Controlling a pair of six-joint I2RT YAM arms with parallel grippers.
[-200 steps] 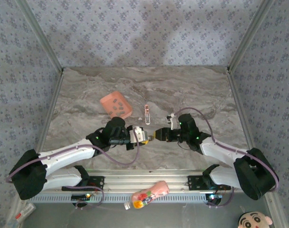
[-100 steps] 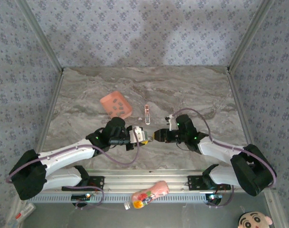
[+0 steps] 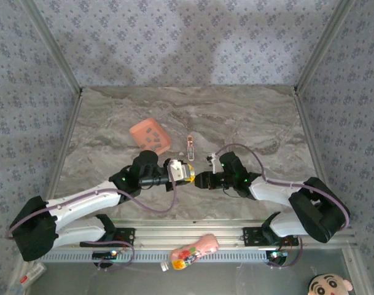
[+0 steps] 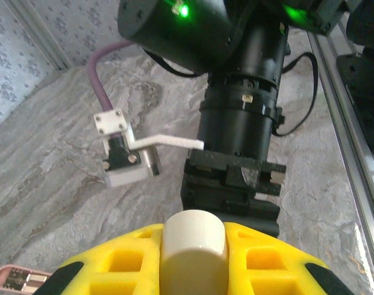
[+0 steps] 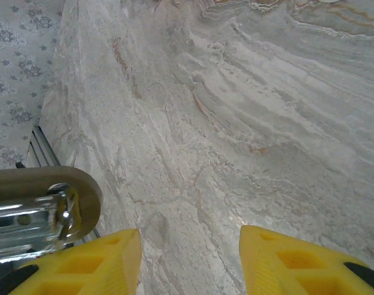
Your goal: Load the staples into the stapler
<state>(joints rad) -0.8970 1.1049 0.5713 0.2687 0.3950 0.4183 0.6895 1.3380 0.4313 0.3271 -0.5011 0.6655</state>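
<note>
Table, near edge, centre: both arms reached inward and their grippers met tip to tip.

Left gripper: jaws clamped on the stapler, a pale cream body pinched between the yellow fingers and held above the table. The stapler pointed toward the right arm.

Right gripper: jaws stood wide, with nothing between the yellow fingers but bare marble. It was just beside the left gripper's load. The stapler's end, beige with bright metal, sat outside the gap, next to one finger. Contact could not be told.

Tray: salmon-pink, rectangular, set askew left of the table's centre and well apart from both grippers. Inside lay the staples, several small dark strips scattered over its floor. Their count could not be told.

Pink piece: small and oblong, flat on the table between the tray and the right arm, near the table's middle. Metal showed inside it in the left wrist view.

Bottle: pink with a colourful label, on its side on the frame below the table's near edge. Its contents were not readable.
</note>
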